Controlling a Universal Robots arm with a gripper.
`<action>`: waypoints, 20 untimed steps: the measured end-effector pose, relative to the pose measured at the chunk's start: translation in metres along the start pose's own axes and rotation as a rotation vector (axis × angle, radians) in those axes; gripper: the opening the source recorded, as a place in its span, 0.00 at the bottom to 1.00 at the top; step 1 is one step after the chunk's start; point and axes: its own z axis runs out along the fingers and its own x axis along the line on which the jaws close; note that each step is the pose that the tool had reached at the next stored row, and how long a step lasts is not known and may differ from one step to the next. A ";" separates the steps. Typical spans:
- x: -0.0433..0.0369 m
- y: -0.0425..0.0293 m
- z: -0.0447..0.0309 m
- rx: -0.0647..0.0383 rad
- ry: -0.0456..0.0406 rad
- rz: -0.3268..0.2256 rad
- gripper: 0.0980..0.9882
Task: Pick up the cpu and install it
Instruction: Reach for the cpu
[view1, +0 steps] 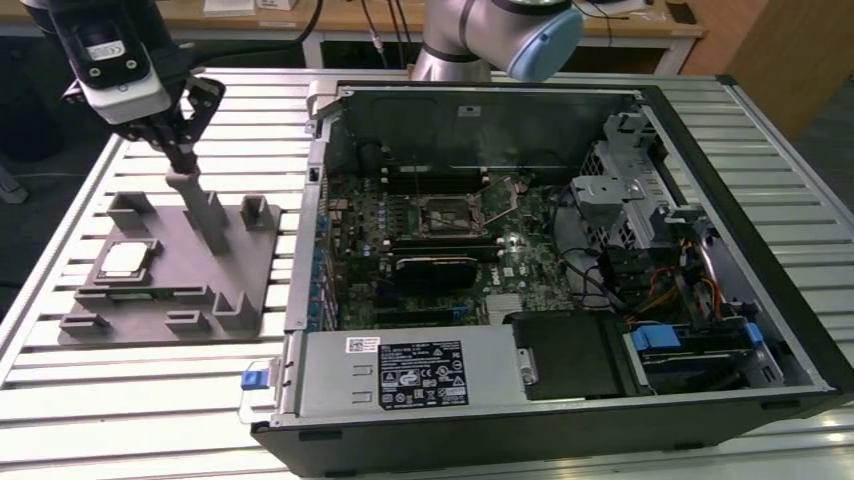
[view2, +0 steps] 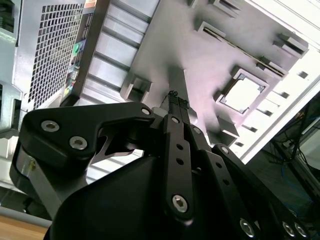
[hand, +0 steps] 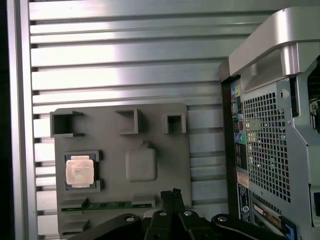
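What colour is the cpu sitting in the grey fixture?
Silvery-grey metal top with a pale edge; the cpu shows best in the first wrist view.

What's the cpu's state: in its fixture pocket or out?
In: the cpu lies flat in a pocket of the grey fixture, the gripper apart from it.

Reaches across from the far side of the exterior view, silver arm (view1: 454, 35) bending at a pale-blue-capped joint (view1: 545, 40). Carries the wrist (view1: 114, 55) high at the exterior view's left, white and black housing tilted a little. Points the gripper (view1: 178, 152) steeply downward. Jaws pressed together tip to tip, the slim black fingers (view2: 178, 150) forming one narrow blade in both wrist views.
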 end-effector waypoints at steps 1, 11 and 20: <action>0.0010 -0.0001 0.0005 0.000 0.0000 0.000 0.01; 0.0169 -0.0015 0.0061 0.000 0.0000 0.000 0.01; 0.0322 -0.0030 0.0112 0.000 0.0000 0.000 0.01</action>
